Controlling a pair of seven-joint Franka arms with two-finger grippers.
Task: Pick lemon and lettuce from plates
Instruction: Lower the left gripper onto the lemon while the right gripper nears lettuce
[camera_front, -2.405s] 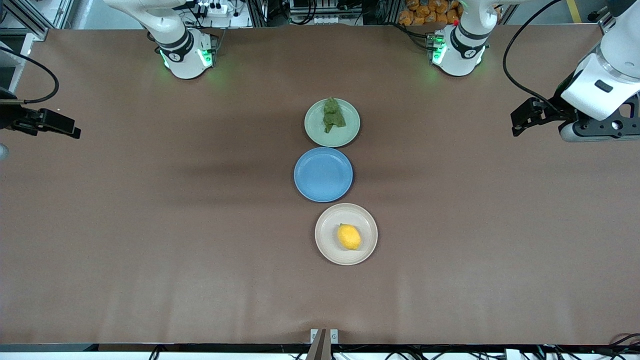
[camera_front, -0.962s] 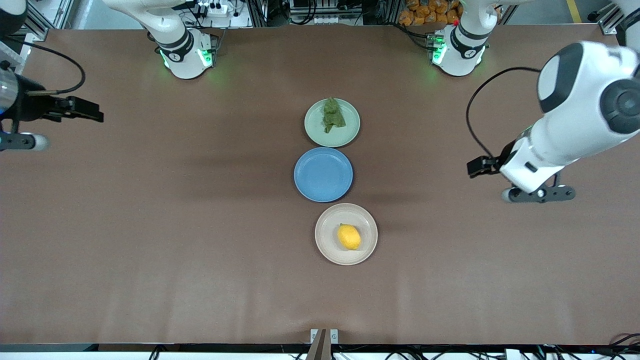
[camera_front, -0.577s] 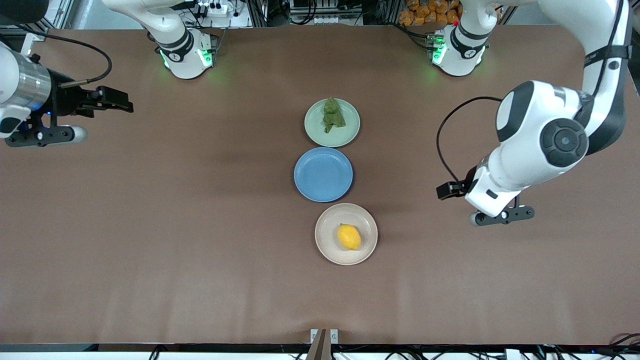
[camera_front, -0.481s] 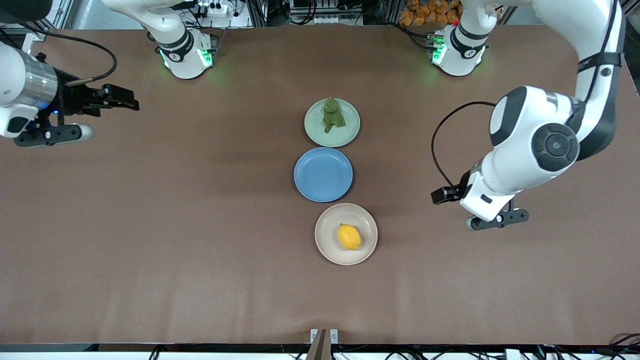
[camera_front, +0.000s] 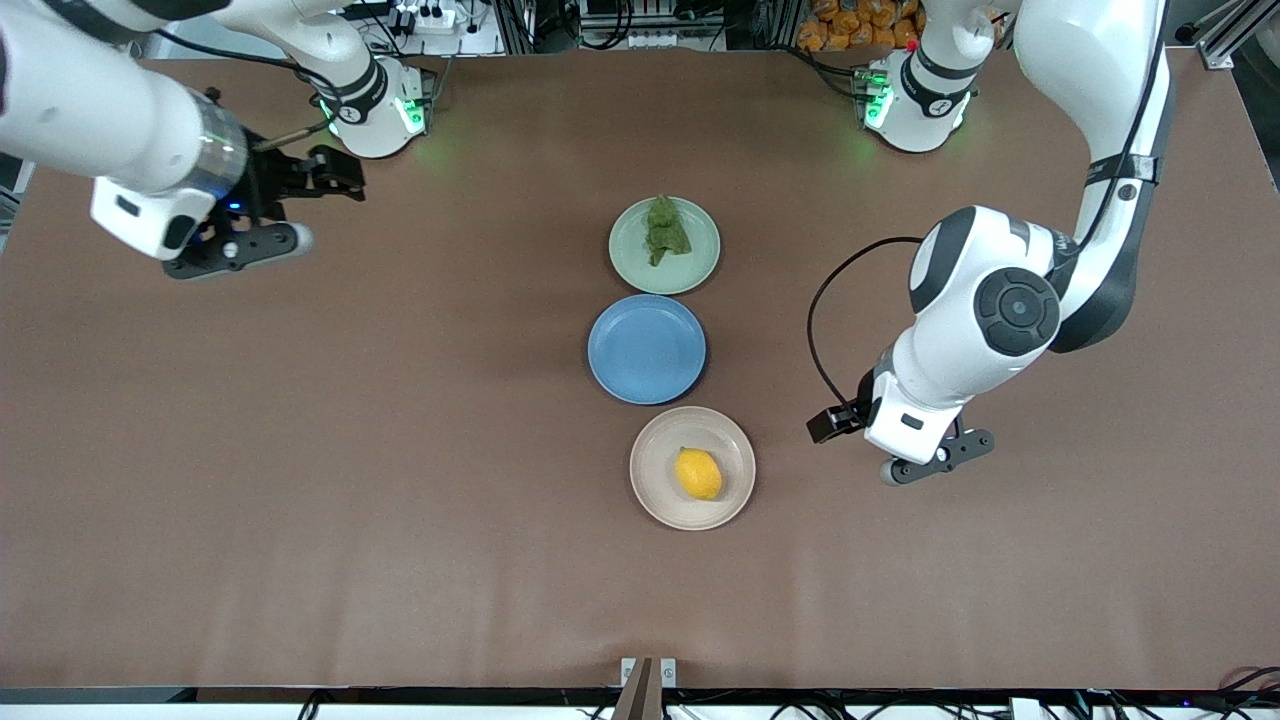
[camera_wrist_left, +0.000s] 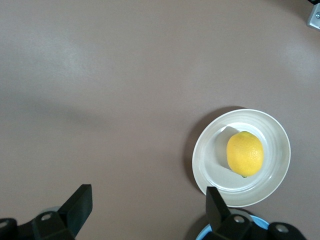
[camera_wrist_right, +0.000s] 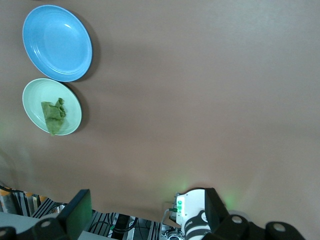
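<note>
The left pincer (camera_front: 830, 425) hangs over bare counter (camera_front: 400, 480) toward the left arm's end, just beside the beige-cream plate (camera_front: 738, 500) and apart from it; its two dark fingers (camera_wrist_left: 76, 206) stand wide apart and released, with nothing between them. From its wrist view the beige-cream plate (camera_wrist_left: 272, 135) shows whole, with the lemon (camera_wrist_left: 244, 153) lying on its middle. The right pincer (camera_front: 335, 178) hangs over the counter toward the right arm's end, close to that arm's base (camera_front: 372, 110) and well apart from all three plates; its fingers (camera_wrist_right: 75, 212) are likewise spread and released, gripping nothing. Its wrist view takes in the pale green plate (camera_wrist_right: 72, 107) and the blue plate (camera_wrist_right: 57, 42) side by side. Outward from the pincers, the three plates form a line down the middle of the counter. The pale green plate (camera_front: 700, 265) is farthest from the front camera and carries the lettuce (camera_front: 665, 231), a wrinkled dark-green leaf piece lying flat toward the plate's farther rim. Next nearer comes the blue plate (camera_front: 646, 349), nothing on it, its rim just beside the green one. Nearest the front camera is the beige-cream plate, where the lemon (camera_front: 698, 473) rests, bright yellow with a small green tip. The left arm's base (camera_front: 915, 100) stands at the counter's edge farthest from the front camera.
</note>
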